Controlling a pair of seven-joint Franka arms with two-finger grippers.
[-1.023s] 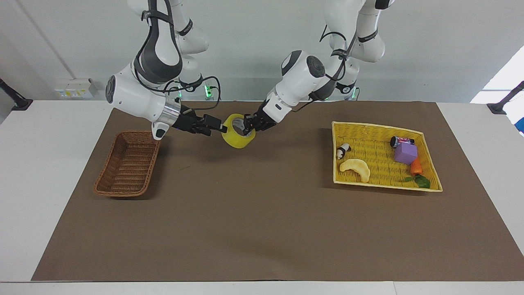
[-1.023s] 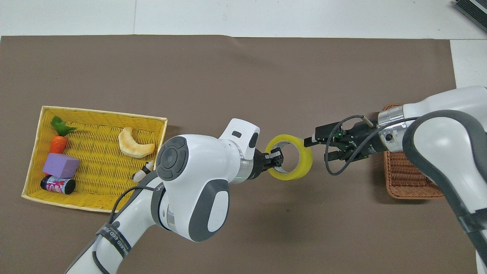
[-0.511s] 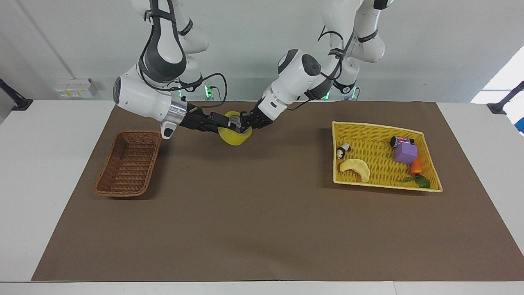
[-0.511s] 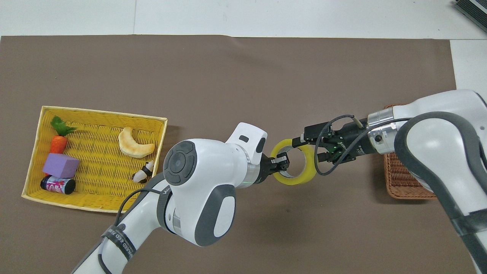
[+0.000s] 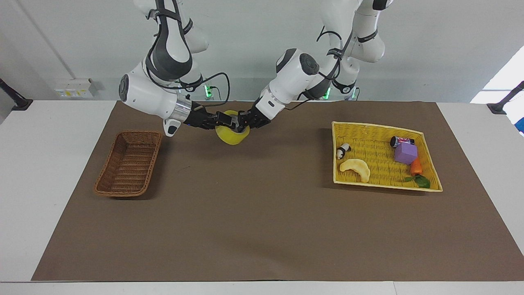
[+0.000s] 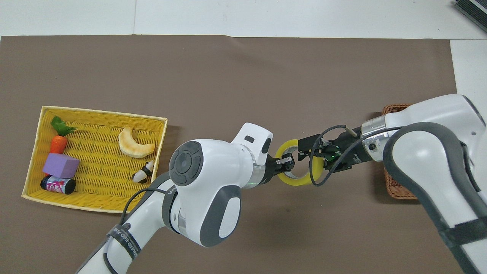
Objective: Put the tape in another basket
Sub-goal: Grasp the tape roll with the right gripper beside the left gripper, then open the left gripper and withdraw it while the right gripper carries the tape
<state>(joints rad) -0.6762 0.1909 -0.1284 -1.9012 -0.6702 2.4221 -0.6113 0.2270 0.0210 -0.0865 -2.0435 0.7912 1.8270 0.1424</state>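
The roll of yellow packing tape hangs in the air over the brown mat, roughly midway between the two arms' bases and close to the robots' end of the table, and it's caught between both grippers. The left gripper has its fingers clamped tight on the roll's wall, one fingertip reaching inside the pale core as the overhead view shows it. The right gripper comes in from the wicker basket's side with its fingers astride the roll's wall on that side; whether they have bitten down yet, I cannot tell from either view. So this looks like the handover in mid-flight: the tape is out of the yellow tray, where the crescent-shaped toy food, a panda figure, a purple block, a small can and a toy carrot lie, and it's not yet in the dark brown wicker basket at the right arm's end. The next move, by my reading, calls for the right gripper to have a firm hold before the left lets go; a release too soon could drop the roll onto the mat and let it roll. Then it's a short carry over to the basket and a drop inside.
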